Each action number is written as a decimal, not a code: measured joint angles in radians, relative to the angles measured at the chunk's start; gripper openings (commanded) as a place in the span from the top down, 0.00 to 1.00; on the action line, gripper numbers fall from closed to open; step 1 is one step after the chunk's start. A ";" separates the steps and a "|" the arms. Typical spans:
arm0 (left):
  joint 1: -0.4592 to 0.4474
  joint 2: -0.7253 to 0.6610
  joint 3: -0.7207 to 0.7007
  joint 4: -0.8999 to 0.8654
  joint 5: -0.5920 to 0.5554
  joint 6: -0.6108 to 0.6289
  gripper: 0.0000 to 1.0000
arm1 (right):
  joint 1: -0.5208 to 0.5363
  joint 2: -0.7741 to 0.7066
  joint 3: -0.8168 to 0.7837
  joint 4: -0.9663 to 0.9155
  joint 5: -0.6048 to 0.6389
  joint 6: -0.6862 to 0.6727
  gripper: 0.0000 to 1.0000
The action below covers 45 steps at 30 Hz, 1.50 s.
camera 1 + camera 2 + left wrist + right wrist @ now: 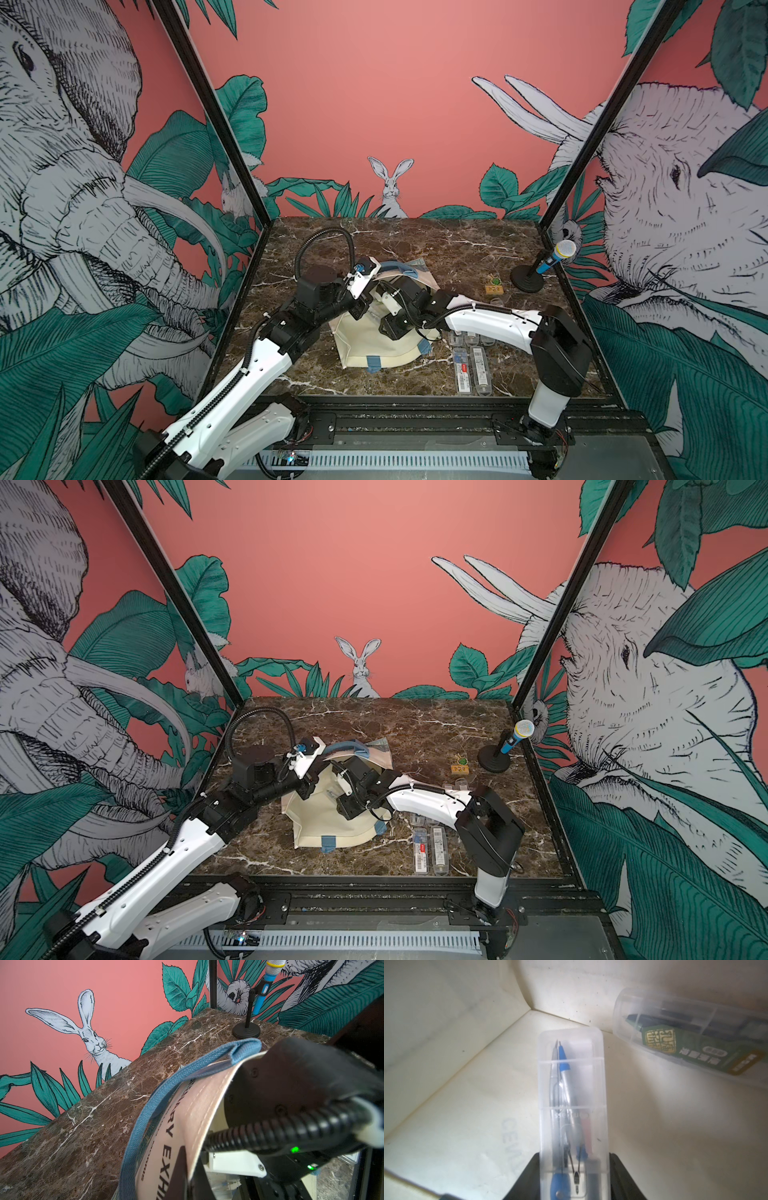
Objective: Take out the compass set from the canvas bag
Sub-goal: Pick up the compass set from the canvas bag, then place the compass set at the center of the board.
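Two clamps, left pincer (187,1176) on canvas bag (386,349), right pincer (574,1178) on compass set (572,1105) inside

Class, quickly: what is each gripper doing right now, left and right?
Left gripper: closed, pinching the rim of the canvas bag.
Right gripper: closed on the compass set, inside the bag.

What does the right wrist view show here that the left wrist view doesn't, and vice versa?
Right wrist only: the inside of the cream canvas bag, where the right gripper clamps a clear plastic compass case; a second clear case with a green label lies nearby. Left wrist only: the bag's dusty-blue strap handle, dark outside lettering, the brown marble table, a blue microphone on a black stand. Both: the bag's canvas.
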 measured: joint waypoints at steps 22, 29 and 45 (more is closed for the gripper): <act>-0.005 0.011 -0.005 -0.014 -0.010 -0.004 1.00 | 0.161 -0.719 -0.258 -0.400 0.145 0.368 0.62; -0.005 0.013 -0.005 -0.015 -0.008 -0.004 1.00 | 0.132 -0.863 -0.357 -0.652 0.293 0.547 0.61; -0.005 0.011 -0.005 -0.016 -0.006 -0.003 1.00 | -0.126 -1.004 -0.706 -0.689 0.359 0.639 0.55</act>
